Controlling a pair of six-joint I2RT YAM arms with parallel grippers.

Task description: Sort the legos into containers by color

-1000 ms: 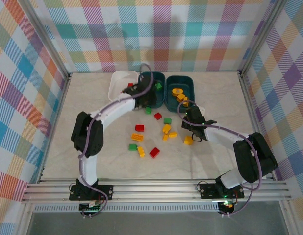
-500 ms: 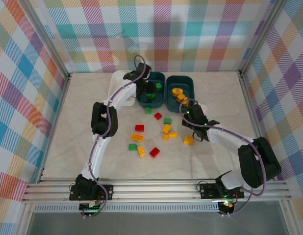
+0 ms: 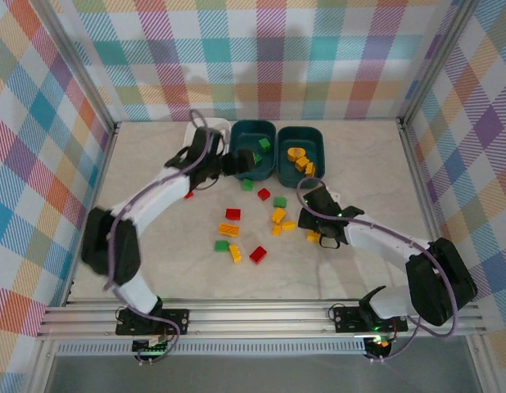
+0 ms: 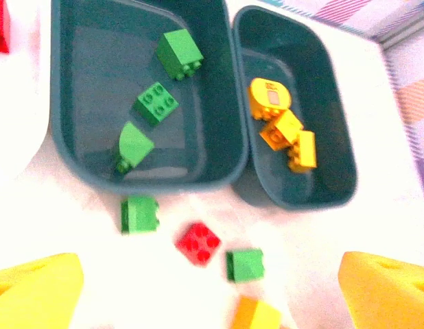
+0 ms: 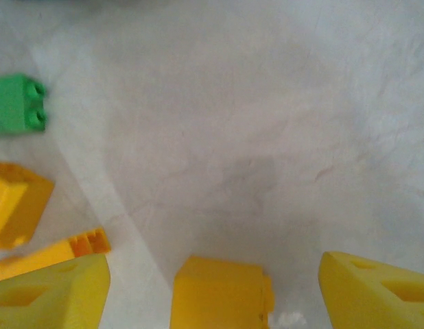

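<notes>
Where right fingers [image 5: 51,288] gape, lego [image 5: 220,295] sits.

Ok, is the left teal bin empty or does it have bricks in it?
Not empty. The left wrist view shows three green bricks lying inside the left teal bin, with no other colour in it.
</notes>
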